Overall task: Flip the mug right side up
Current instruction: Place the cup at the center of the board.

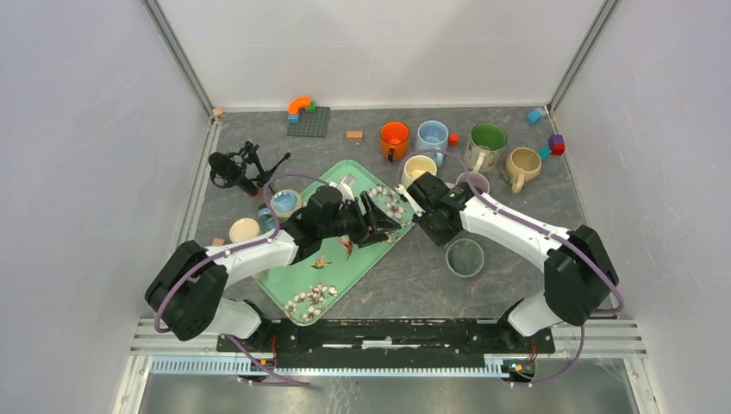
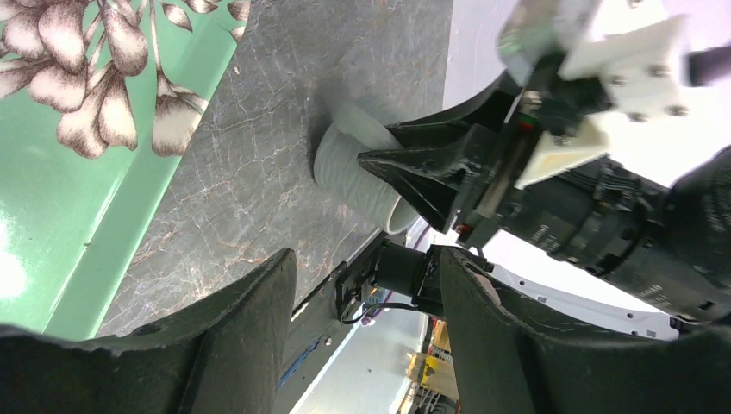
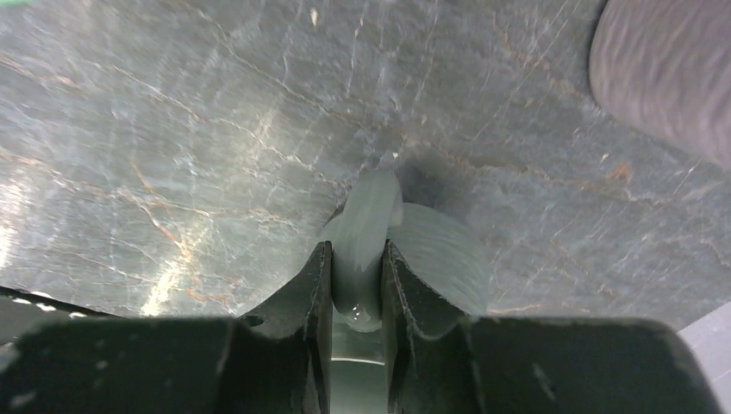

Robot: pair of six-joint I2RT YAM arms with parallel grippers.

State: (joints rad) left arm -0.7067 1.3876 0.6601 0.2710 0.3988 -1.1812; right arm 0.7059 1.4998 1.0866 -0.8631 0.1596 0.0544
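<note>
Right wrist view: the right gripper (image 3: 355,254) pinches the handle (image 3: 369,226) of the pale mug (image 3: 444,254), apparently standing rim-up just beyond its fingertips. Retreating before fully letting go could drag it over.

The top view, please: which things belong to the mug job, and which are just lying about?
In the job: grey-green mug, right gripper shut on its handle.
Lying about: floral tray, orange mug, blue mug, green-lined mug, microphone.
</note>
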